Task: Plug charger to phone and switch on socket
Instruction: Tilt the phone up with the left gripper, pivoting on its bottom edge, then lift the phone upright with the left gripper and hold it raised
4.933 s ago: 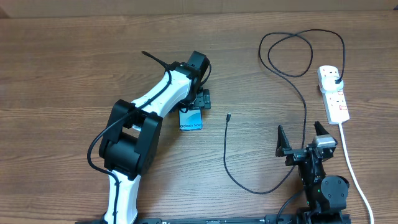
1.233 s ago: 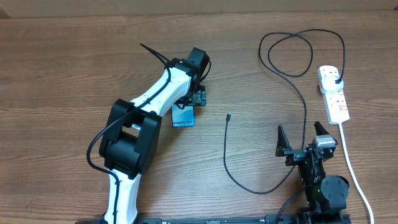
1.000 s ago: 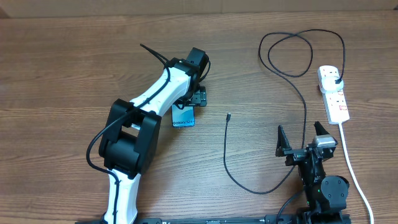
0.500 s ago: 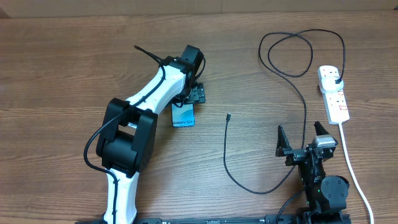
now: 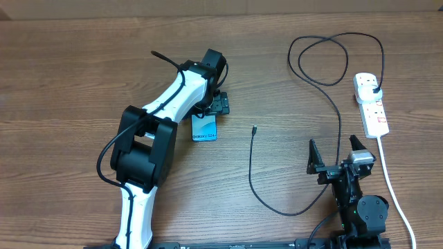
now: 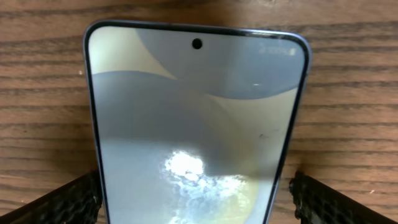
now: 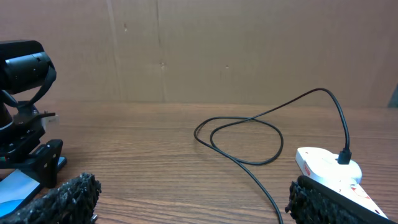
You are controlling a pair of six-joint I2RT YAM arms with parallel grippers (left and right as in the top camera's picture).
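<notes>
Your left gripper (image 5: 219, 106) sits released, fingers (image 6: 68, 202) either side of the phone (image 5: 204, 128) lying flat on the table (image 5: 69, 69). Your right gripper (image 5: 337, 153) is spread wide near the front edge. The charger (image 5: 340, 131) tip lies loose between them, its plug in the socket (image 5: 372, 111).

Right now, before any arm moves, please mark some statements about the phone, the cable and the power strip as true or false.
1. The cable tip lies on the table, apart from the phone. True.
2. The right claw grips the cable. False: it is open and holds nothing.
3. The black plug sits in the power strip. True.
4. The phone lies screen down. False: its screen faces up.
</notes>
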